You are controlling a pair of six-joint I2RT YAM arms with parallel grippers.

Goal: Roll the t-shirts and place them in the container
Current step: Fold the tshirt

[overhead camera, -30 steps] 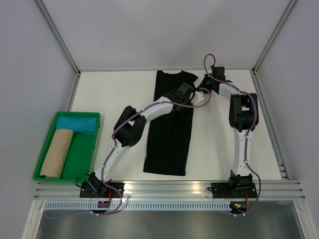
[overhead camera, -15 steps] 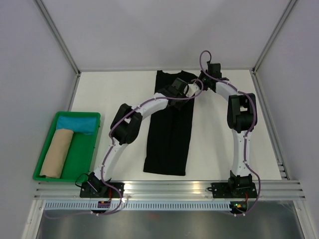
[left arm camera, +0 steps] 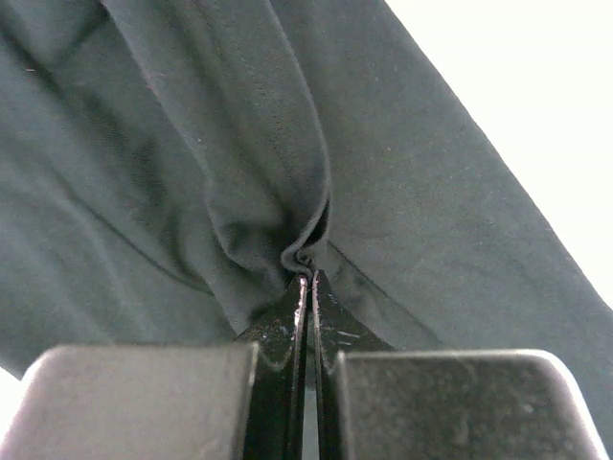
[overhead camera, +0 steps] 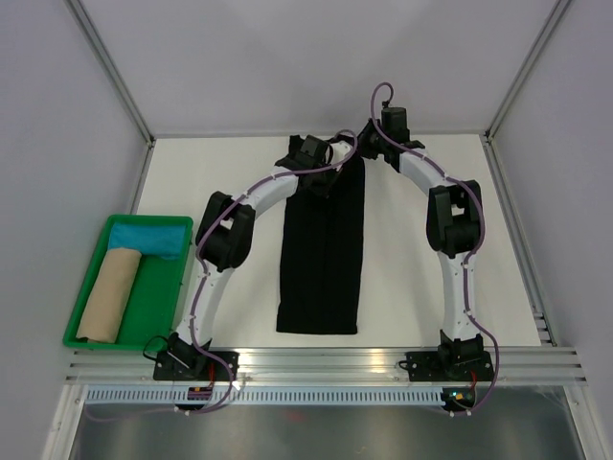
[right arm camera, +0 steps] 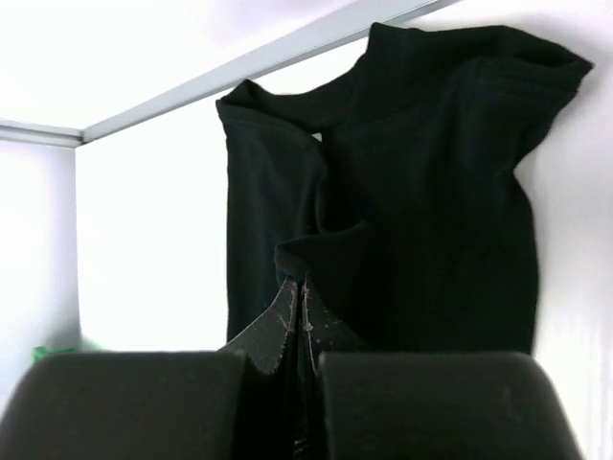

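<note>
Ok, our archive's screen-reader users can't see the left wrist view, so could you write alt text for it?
Shut jaws at bottom centre pinch a small pucker of the black t-shirt, creases spreading from the pinch. The white table shows at upper right.

left gripper (left arm camera: 306,280) and right gripper (right arm camera: 303,287) both slid out to the far end, flat black cloth t-shirt (overhead camera: 321,259) now bunched narrower up there
</note>
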